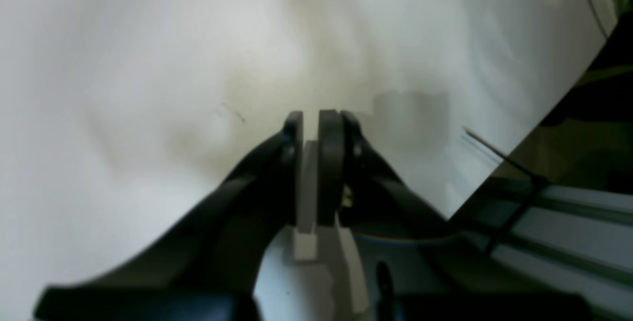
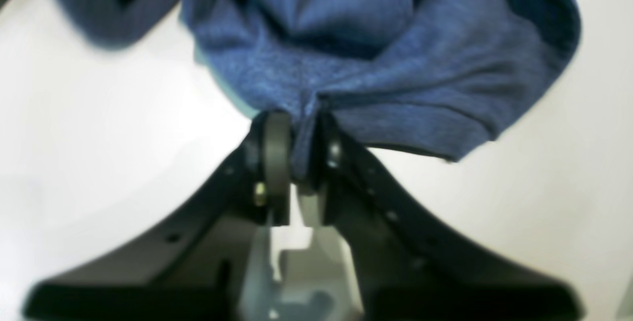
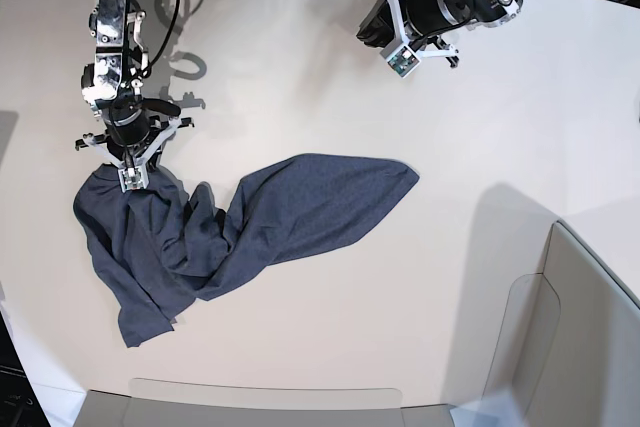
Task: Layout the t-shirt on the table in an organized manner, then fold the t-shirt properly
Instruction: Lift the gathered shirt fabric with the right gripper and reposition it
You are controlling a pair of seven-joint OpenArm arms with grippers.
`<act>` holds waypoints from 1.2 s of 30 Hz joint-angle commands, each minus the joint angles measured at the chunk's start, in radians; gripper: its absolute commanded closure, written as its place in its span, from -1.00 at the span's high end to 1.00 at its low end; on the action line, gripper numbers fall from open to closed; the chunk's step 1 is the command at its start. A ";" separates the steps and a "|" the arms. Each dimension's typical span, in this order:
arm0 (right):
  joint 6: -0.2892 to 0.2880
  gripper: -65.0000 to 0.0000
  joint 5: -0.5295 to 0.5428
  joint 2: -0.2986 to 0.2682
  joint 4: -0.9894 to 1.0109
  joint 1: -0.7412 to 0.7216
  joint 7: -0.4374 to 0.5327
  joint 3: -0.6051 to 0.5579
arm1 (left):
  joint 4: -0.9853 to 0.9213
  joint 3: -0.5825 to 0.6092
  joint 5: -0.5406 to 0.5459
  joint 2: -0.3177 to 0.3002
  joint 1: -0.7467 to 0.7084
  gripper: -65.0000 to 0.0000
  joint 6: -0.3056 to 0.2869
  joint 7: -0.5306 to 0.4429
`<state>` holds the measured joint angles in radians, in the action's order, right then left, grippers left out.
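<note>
The dark blue t-shirt (image 3: pixel 260 217) lies crumpled and twisted on the off-white table (image 3: pixel 450 197), bunched at the left with one flap stretched out to the right. My right gripper (image 3: pixel 130 169) stands at the shirt's upper left edge. In the right wrist view this gripper (image 2: pixel 297 135) is shut on a pinched fold of the t-shirt (image 2: pixel 376 78), which hangs bunched in front of it. My left gripper (image 3: pixel 392 42) hovers over bare table at the far right, well away from the shirt. In its own view, the left gripper (image 1: pixel 309 123) has its jaws nearly together with nothing between them.
A grey-beige bin wall (image 3: pixel 575 337) rises at the lower right, and another low wall (image 3: pixel 260 395) runs along the front edge. In the left wrist view, the table edge and a metal rail (image 1: pixel 568 232) show at the right. Cables hang behind both arms.
</note>
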<state>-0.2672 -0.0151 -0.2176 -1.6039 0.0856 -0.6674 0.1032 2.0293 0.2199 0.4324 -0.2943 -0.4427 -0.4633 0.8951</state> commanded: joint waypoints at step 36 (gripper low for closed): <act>0.003 0.08 0.197 -0.039 -0.436 0.217 -0.021 0.014 | 0.012 0.003 0.016 -0.062 -0.071 -0.59 -0.002 -0.018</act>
<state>-0.2680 0.1799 -0.2481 -2.0201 0.3134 -0.7132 0.1101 2.0293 0.2226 0.4351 -0.3546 -0.5095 -0.4633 0.8902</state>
